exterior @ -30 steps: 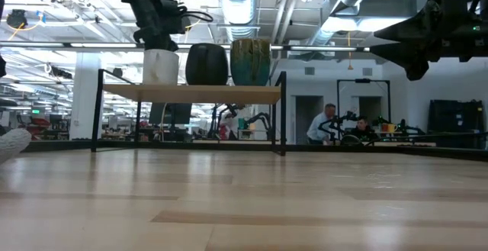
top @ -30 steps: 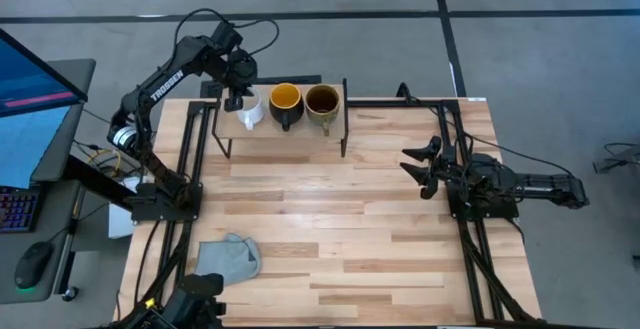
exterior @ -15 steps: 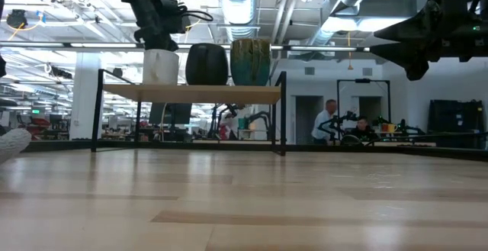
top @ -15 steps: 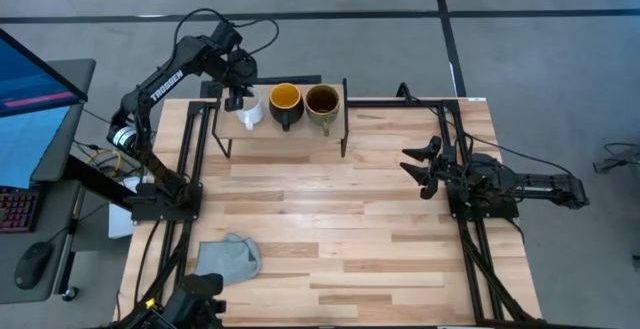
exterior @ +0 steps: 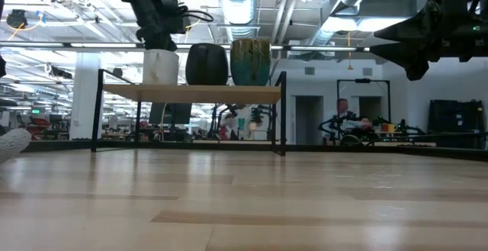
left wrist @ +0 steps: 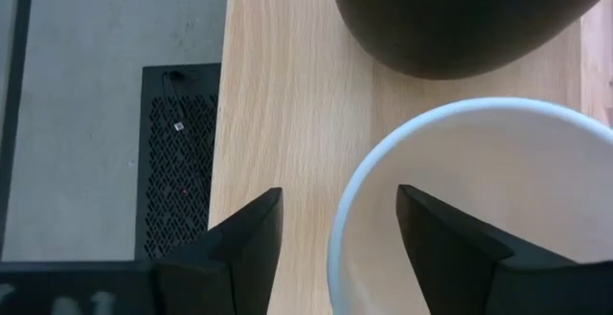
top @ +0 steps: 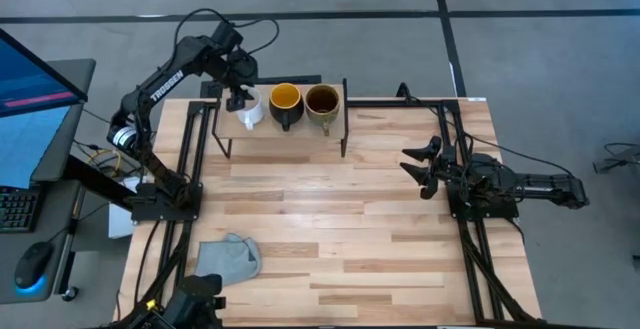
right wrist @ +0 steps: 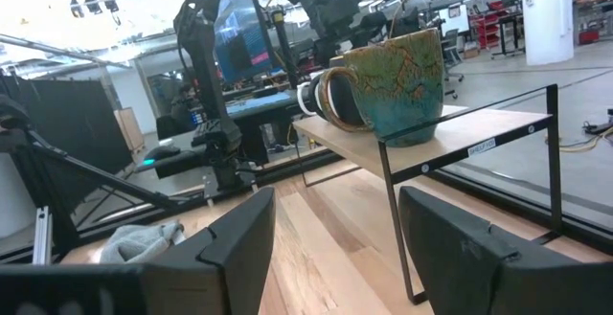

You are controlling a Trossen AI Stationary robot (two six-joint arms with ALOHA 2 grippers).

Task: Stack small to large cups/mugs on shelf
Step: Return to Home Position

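Three mugs stand upright on their bases in a row on the shelf [top: 285,134] at the table's far left: a small white mug [top: 250,109], a dark mug [top: 285,103] with orange-yellow inside, and an olive-tan mug [top: 322,103]. My left gripper [left wrist: 339,192] points steeply down over the white mug [left wrist: 479,191]. It is open, with one finger inside the rim and one outside, a gap on either side. My right gripper [top: 418,167] waits open at the table's right, level, above the tabletop.
A grey-blue cloth [top: 228,257] lies crumpled near the table's near left corner. The shelf's thin black legs [exterior: 281,114] stand on the plank tabletop [top: 350,229]. A monitor and keyboard sit beyond the left edge.
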